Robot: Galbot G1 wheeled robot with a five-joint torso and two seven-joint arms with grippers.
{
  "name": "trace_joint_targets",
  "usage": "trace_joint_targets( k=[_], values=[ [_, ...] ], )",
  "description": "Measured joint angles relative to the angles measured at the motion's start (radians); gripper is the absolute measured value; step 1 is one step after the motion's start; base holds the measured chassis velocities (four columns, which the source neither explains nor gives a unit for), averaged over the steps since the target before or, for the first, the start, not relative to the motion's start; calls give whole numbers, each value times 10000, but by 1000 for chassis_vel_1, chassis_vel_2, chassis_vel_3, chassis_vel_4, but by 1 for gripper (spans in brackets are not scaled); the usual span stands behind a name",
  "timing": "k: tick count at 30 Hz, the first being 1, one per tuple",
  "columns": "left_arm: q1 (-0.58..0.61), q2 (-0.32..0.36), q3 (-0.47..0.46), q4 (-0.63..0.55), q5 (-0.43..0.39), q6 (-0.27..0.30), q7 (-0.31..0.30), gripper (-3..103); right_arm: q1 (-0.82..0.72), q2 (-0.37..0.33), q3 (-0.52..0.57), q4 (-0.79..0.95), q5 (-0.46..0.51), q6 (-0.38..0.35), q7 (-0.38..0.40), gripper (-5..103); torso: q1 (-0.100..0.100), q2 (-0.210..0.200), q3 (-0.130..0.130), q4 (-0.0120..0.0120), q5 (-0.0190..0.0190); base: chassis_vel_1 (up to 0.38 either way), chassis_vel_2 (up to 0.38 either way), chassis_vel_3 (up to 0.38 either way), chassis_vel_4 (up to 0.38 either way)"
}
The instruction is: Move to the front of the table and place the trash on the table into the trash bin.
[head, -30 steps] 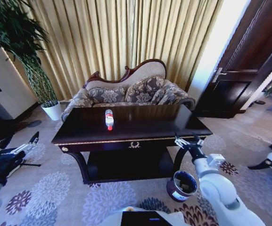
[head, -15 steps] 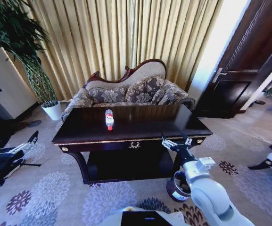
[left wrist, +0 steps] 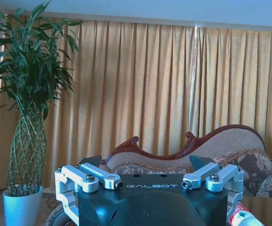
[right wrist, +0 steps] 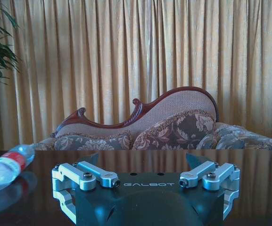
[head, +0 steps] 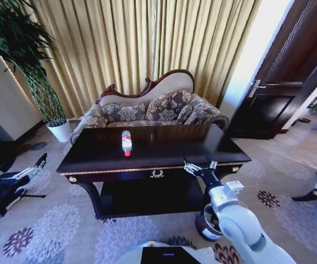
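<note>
I have the table [head: 163,148] centred in the head view, its dark glossy top taking up the middle of the frame, with a patterned sofa [head: 147,107] behind it against gold curtains [head: 147,44]. One potted plant [head: 32,71] stands off the table's far-left corner in a white pot [head: 60,131]. The trash bin [head: 205,226] sits on the carpet by the table's front-right leg; my right arm covers most of it, so I log its contents as not visible. Trash count on the tabletop: one item, a clear bottle [head: 126,142] with a red cap, lying on its side left of centre, cap end toward me. In the right wrist view the bottle [right wrist: 6,165] lies on the tabletop well off to one side, cut by the frame edge. The right gripper [head: 200,166] hovers at the table's front edge, right of the gold emblem [head: 157,174], fingers spread apart and holding nothing. The left gripper [head: 29,170] is parked well left of the table, fingers likewise spread and empty.
</note>
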Motion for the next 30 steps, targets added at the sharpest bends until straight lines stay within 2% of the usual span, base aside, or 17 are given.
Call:
trace_joint_targets(
  k=[9,17,22,26,27,30],
  values=[
    [-31,-60,42,21,18,6,3,100,56,-17,-87,-1,25,25,0,100,3,-2,0,1,-1,-157,162,150,-158],
    [-6,-22,60,156,37,-1,-32,100,21,61,-200,-22,-43,74,16,100,-2,0,-2,1,-1,-25,21,21,-24],
    [-196,442,244,469,12,-26,-540,100,-50,143,-187,-33,-92,124,45,100,-7,3,-4,2,-2,0,0,0,0],
    [-835,1451,550,1126,-387,-30,-1365,100,-130,217,-141,-46,-103,187,249,100,-2,1,-1,0,-2,0,0,0,0],
    [-835,1451,550,1126,-387,-30,-1365,100,-130,217,-141,-46,-103,187,249,100,-2,1,-1,0,-2,0,0,0,0],
    [-1381,1999,800,1466,-567,255,-1852,100,-250,289,-118,-14,-127,203,285,100,-1,1,-2,-1,-4,0,0,0,0]
  ],
)
